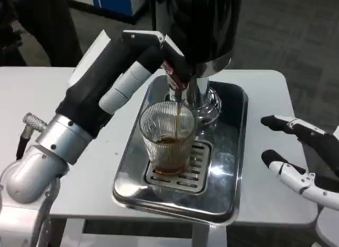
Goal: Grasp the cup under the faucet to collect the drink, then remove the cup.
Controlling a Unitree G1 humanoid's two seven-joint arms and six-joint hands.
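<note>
Fingers (288, 173) of the right hand (299, 154) lie spread and apart over the desk's (47, 98) right edge, holding nothing; open white surface runs between them and the steel tray (233, 151), so that side has room to move. The hand points leftward toward the tray without touching it, its wrist cut off by the picture's right border.

On the other side, the left hand (159, 48) reaches up and across to the dispenser's tap (177, 80), just under the dark dispenser body (204, 24). Its white back and a black finger part meet the tap at the red piece there, but whether the fingers are closed on it or only pressing it I cannot tell; the dispenser hides their ends. The left forearm, silver at the elbow and black-sleeved further up, slants from the lower left corner over the desk and the tray's left rim, taking up most of the room on that side.

The ribbed clear cup (167, 135) stands upright on the slotted grille (196, 170) in the tray, straight below the tap, with neither hand on it. A thin brown stream falls into it and brown drink sits in its bottom part. The tray's near edge comes close to the desk's front edge. The dispenser's top runs out of frame.
</note>
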